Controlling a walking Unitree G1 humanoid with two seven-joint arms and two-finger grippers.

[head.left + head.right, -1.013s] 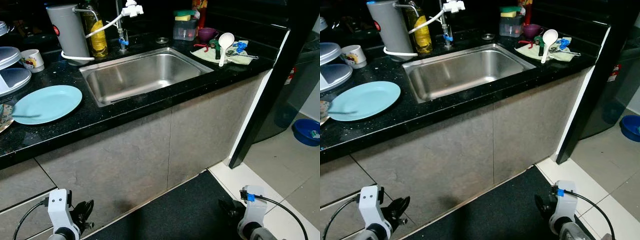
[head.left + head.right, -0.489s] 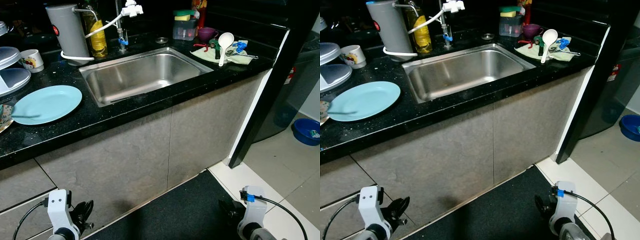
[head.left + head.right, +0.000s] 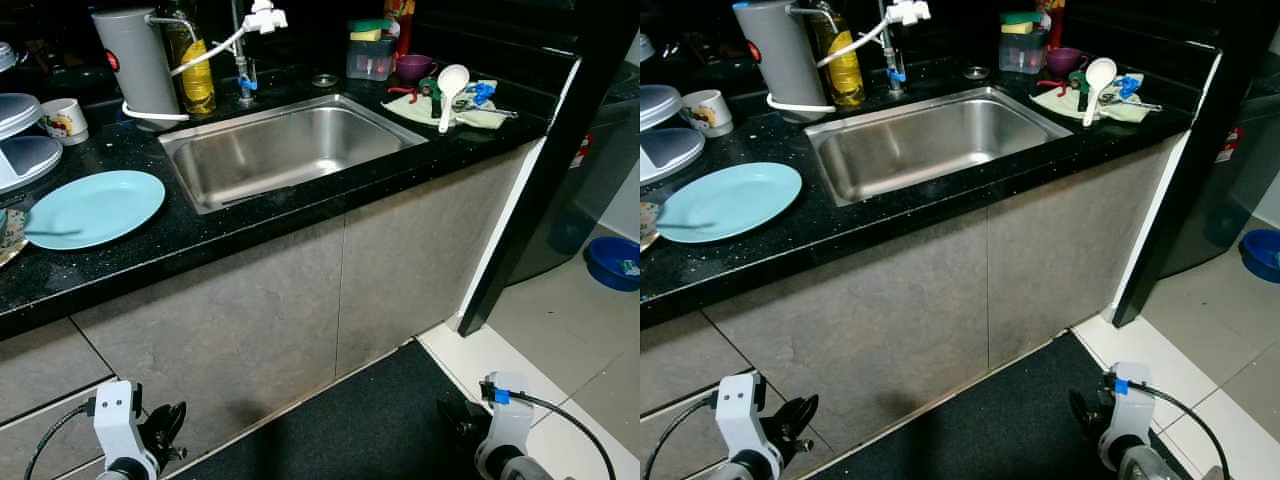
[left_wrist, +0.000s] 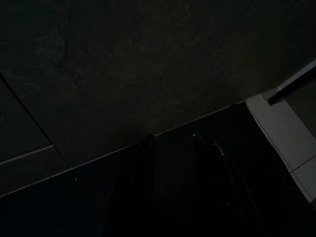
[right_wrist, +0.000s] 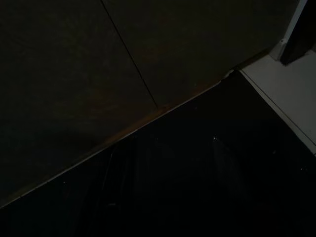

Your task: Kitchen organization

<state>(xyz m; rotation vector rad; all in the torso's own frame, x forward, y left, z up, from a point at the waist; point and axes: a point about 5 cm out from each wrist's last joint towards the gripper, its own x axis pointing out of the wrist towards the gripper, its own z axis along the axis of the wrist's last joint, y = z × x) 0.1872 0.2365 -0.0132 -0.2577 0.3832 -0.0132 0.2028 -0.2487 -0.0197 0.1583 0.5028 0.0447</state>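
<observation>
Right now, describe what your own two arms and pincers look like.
The left arm ends in a white wrist housing with small dark holes, a black cable looping off it, and a left pincer of black fingers. The right arm has a pale silver-white wrist housing with a blue tag on top, a black cable arching away, and a black right pincer.
</observation>
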